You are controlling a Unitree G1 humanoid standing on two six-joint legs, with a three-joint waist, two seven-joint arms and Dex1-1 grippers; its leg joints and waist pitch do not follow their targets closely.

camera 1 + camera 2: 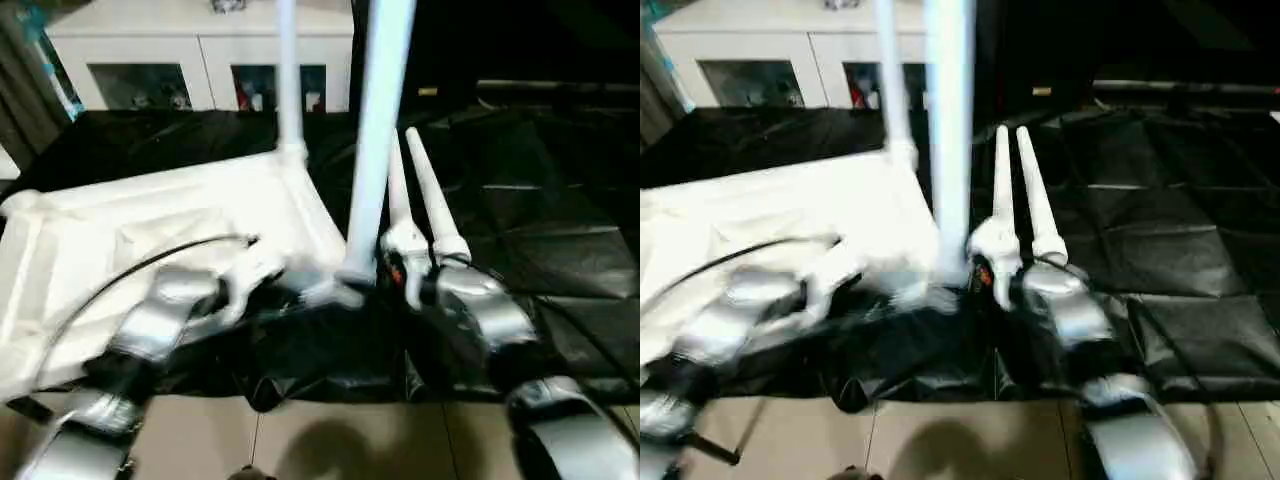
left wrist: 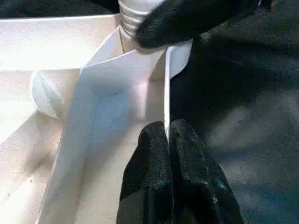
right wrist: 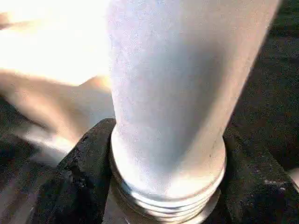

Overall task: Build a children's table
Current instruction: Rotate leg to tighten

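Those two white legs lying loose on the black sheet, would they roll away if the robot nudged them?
Probably. The two loose legs are round, smooth tubes, so a sideways push should set them rolling. Being tapered, they would likely curve rather than run straight. The crinkled black sheet might slow them a little.

We see both head views smeared by motion blur, worst across the silver forearms (image 1: pixel 165 320) and the near upright leg (image 1: pixel 378 130), while the black sheet (image 1: pixel 540 200) catches pale streaks of glare along its creases. On the floor tiles (image 1: pixel 330 440) a soft shadow falls at the near edge. In the right wrist view the tabletop (image 3: pixel 42 42) burns out to white glare behind the close, soft-focused leg, and the left wrist view is evenly lit with gentle shadows in the tabletop's corner.
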